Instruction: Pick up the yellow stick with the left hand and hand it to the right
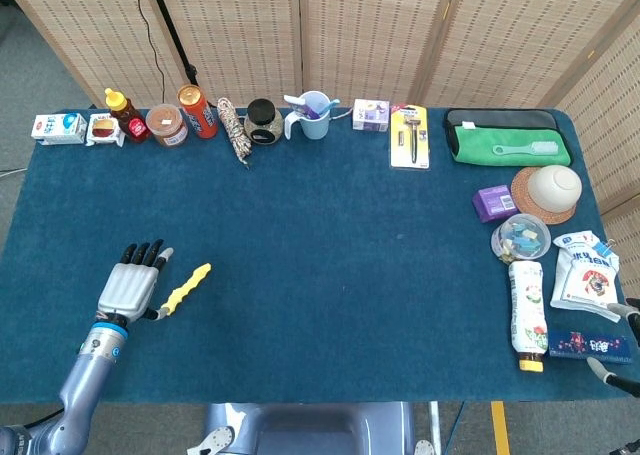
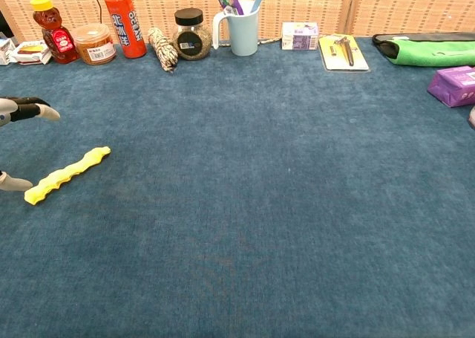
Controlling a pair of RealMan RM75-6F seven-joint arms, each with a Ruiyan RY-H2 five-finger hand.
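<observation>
while the stick lies flat on the near-left cloth, unheld, the left hand sits just left of it, fingers spread, grasping nothing. pickup isn't done; next it draws away from the stick.

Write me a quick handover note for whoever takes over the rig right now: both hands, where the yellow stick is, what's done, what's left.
Left hand: open, fingers spread, just left of the yellow stick, holding nothing. The chest view shows its thumb tip close to the stick's near end; contact cannot be told.
Right hand: only a sliver shows at the table's right edge, by the snack packets; state cannot be told.
Yellow stick: lying flat on the blue cloth, front left, not lifted.
Done: the stick is laid on the cloth and let go.
Left: draw the left hand back, leaving the stick on the cloth.
</observation>
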